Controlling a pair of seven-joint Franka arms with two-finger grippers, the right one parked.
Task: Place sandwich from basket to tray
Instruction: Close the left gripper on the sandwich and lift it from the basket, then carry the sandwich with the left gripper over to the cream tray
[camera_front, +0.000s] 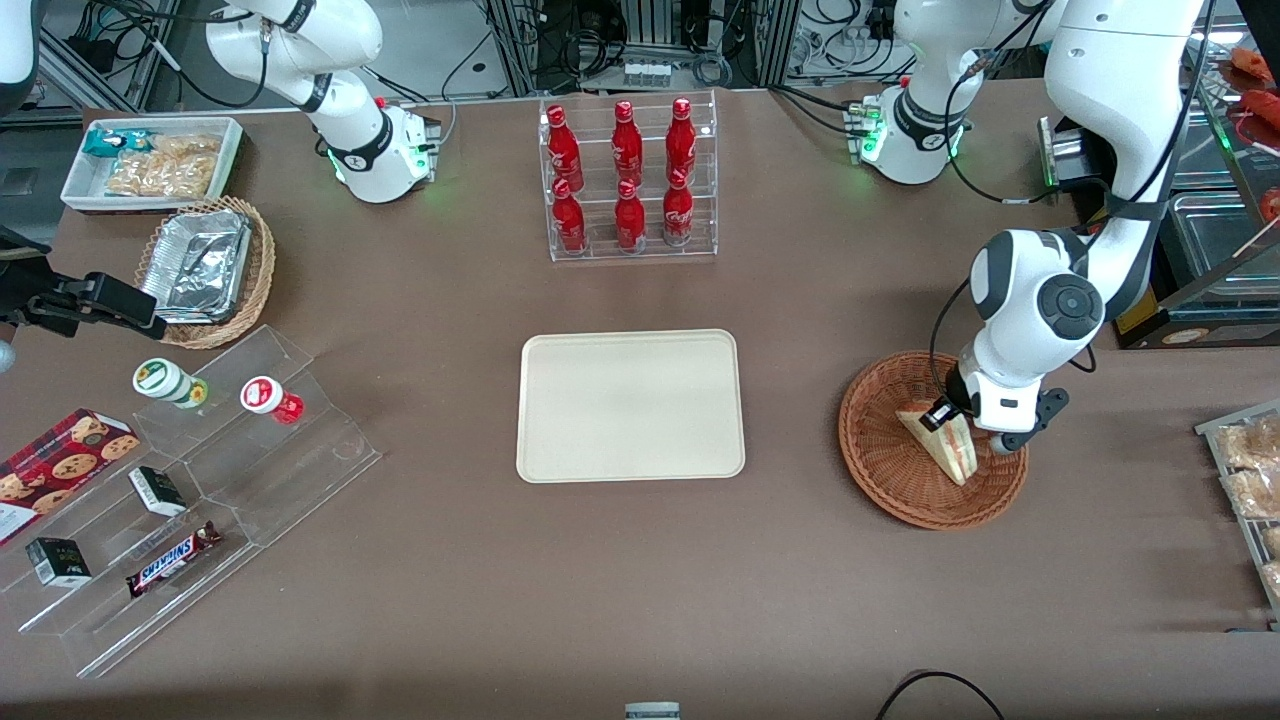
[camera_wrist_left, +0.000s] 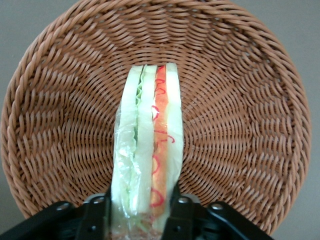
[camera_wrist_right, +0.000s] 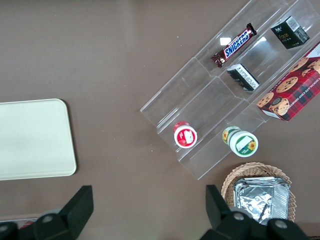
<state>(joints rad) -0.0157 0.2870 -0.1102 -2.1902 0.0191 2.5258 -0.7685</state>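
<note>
Sandwich (camera_front: 943, 440) stands on edge in the basket (camera_front: 880, 470), w/ the gripper (camera_wrist_left: 139, 212) down over its farther end, fingers (camera_wrist_left: 95, 215) pressed vs. both bread faces, closed on it. Basket sits toward working arm's end of table. Tray (camera_front: 630, 405) lies well apart mid-table, red bottles (camera_front: 625, 170) farther from front cam.

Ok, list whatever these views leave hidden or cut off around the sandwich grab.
- Gripper fingertips: cut off by the frame edge in the left wrist view; hidden by the wrist in the front view.
- Sandwich end between the fingers: cut off the same way.
- Basket floor under the sandwich: covered in both views.
</note>
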